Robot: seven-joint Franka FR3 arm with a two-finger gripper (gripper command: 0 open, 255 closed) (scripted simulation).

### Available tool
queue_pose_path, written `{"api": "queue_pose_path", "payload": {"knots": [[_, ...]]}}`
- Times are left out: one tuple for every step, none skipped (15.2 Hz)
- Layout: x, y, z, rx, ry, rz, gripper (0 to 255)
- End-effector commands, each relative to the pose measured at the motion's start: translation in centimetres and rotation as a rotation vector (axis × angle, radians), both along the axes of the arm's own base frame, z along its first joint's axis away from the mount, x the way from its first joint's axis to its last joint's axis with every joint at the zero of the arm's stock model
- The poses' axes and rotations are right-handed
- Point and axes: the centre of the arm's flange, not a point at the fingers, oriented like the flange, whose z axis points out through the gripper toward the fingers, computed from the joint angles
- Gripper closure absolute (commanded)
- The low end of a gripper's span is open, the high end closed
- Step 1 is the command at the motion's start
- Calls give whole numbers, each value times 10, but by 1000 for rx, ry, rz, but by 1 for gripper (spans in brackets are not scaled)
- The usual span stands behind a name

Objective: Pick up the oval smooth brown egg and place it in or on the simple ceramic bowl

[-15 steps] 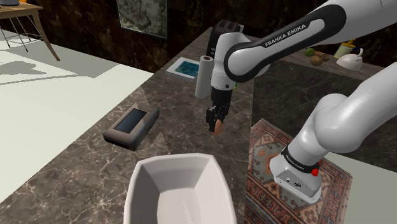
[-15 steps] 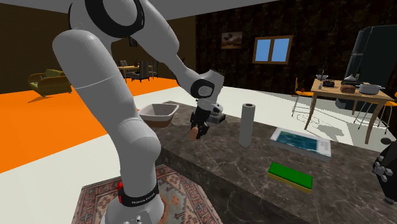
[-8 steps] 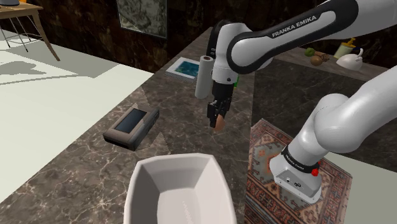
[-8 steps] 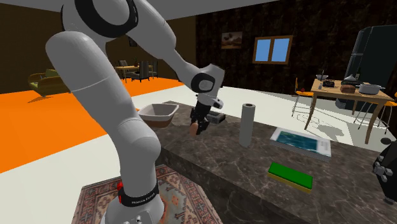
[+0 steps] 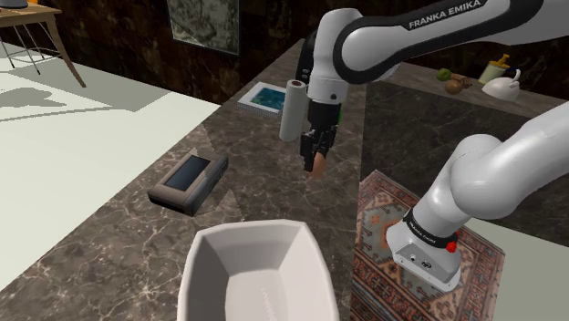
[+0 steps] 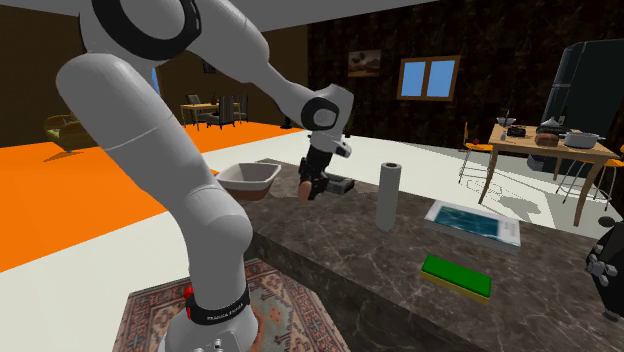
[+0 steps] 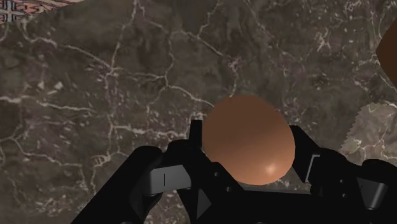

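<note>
A smooth brown egg (image 7: 249, 140) sits clasped between my gripper's (image 7: 248, 156) two black fingers, high over the dark marble counter. In the shoulder view the egg (image 5: 318, 162) hangs under the gripper (image 5: 316, 157), beyond the white bowl (image 5: 210, 264) that stands at the counter's near end. In the second exterior view the gripper (image 6: 308, 188) holds the egg (image 6: 305, 187) in the air just right of the bowl (image 6: 250, 178), roughly level with its rim.
On the marble counter (image 5: 137, 237) lie a flat dark device (image 5: 189, 181), an upright white paper roll (image 5: 291, 109) and a blue-and-white tray (image 5: 269, 96). A green sponge (image 6: 455, 276) rests farther along. A patterned rug (image 5: 410, 246) lies under the stand.
The arm has lifted the egg higher above the counter. The grip stays shut.
</note>
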Motion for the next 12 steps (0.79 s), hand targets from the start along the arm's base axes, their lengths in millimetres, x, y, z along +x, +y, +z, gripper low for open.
{"api": "queue_pose_path", "payload": {"knots": [[0,0,11,0,0,0,255],[0,0,17,0,0,0,255],[0,0,22,0,0,0,255],[0,0,27,0,0,0,255],[0,0,32,0,0,0,255],[0,0,38,0,0,0,255],[0,0,43,0,0,0,255],[0,0,48,0,0,0,255],[0,0,53,0,0,0,255],[0,0,59,0,0,0,255],[0,0,64,0,0,0,255],[0,0,69,0,0,0,255]]}}
